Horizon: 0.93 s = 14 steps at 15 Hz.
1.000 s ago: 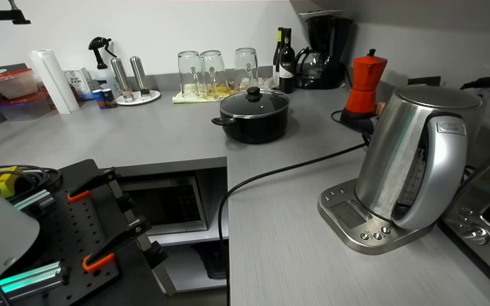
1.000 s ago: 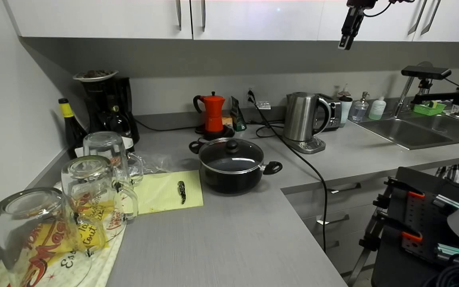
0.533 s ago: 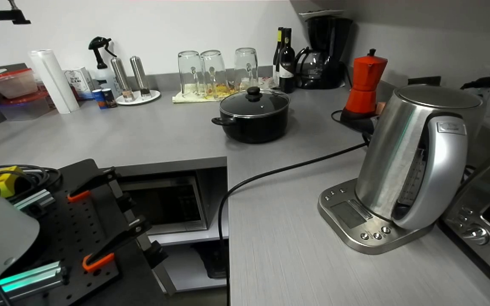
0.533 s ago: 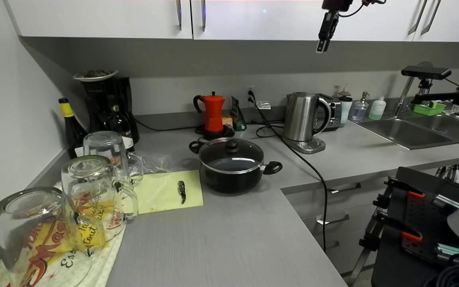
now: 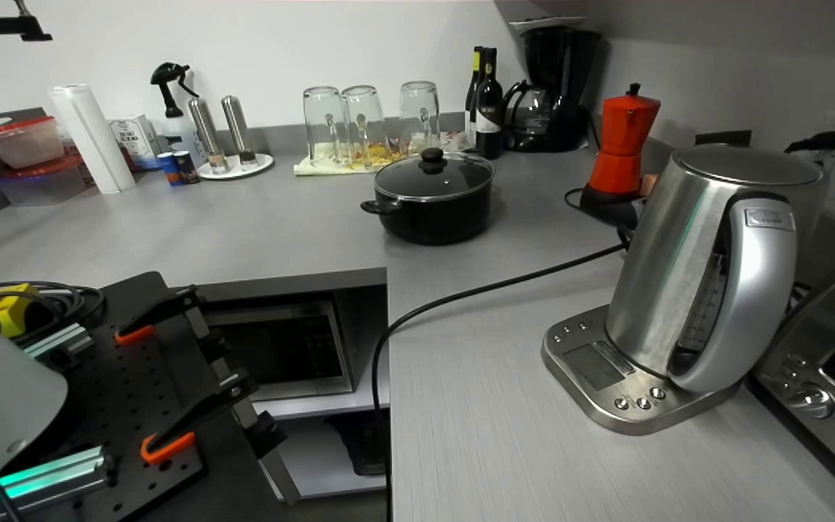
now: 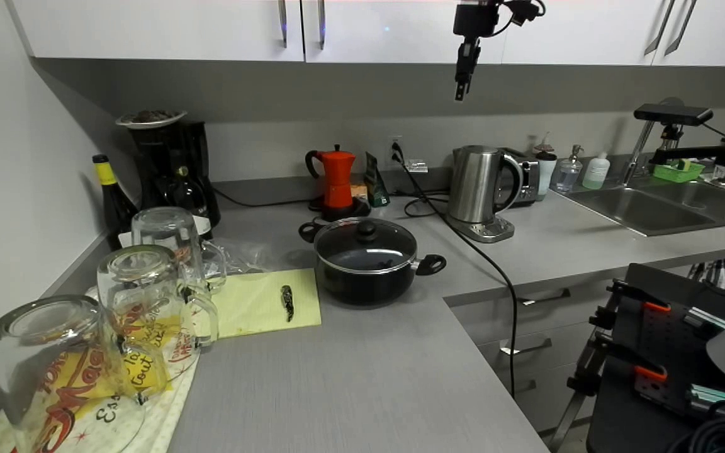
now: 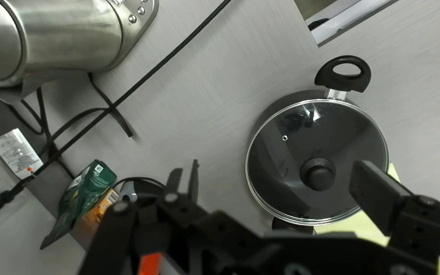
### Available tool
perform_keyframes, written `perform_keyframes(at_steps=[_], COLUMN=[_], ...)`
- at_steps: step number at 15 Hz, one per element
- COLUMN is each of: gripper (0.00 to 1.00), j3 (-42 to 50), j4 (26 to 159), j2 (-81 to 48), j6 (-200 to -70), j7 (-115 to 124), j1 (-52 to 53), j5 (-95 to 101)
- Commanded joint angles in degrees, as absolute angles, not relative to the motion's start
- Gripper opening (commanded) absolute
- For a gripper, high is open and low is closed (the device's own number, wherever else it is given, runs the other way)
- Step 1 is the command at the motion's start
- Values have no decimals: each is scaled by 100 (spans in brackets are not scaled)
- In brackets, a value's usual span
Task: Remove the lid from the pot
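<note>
Below the jaws, well apart from them: lid (image 7: 311, 141), seated on the pot (image 6: 364, 289), knob (image 7: 321, 177) up. Jaws stand wide, nothing between the tips. I read the step as approach; lift not begun.

Next move, my call: slide the gripper (image 7: 275, 172) over until the knob is centred between the jaws, drop straight down, pinch, lift level. In the wrist view the knob falls inside the jaw span but toward the finger (image 7: 374, 193) at picture right, so expect sideways correction. Coming down off-centre could land a fingertip on the glass.

View differences: wrist view gives jaw spread plus a small vent hole (image 7: 285, 138) in the lid, but no good read on height. Height shows in an exterior view: gripper hangs high over the counter (image 6: 337, 377), toward the kettle (image 6: 472, 182) side of the pot as pictured, depth hard to judge. Both side handles (image 6: 422, 269) show there too; wrist view mostly hides one behind the gripper. Arm base (image 5: 8, 413) shows in an exterior view where the gripper is out of frame.
</note>
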<state>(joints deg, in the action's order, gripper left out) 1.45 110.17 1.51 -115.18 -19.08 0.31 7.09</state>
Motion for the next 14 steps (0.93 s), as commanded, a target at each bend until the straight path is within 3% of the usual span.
perform_keyframes(at_steps=[1,14], gripper=[100,100], j3=[-29,-348], j4=[10204,8355], j2=[-638,-2818], j6=[-11412,-11907], j7=[-1805,-1793], j1=[118,417], j5=[1043,1168])
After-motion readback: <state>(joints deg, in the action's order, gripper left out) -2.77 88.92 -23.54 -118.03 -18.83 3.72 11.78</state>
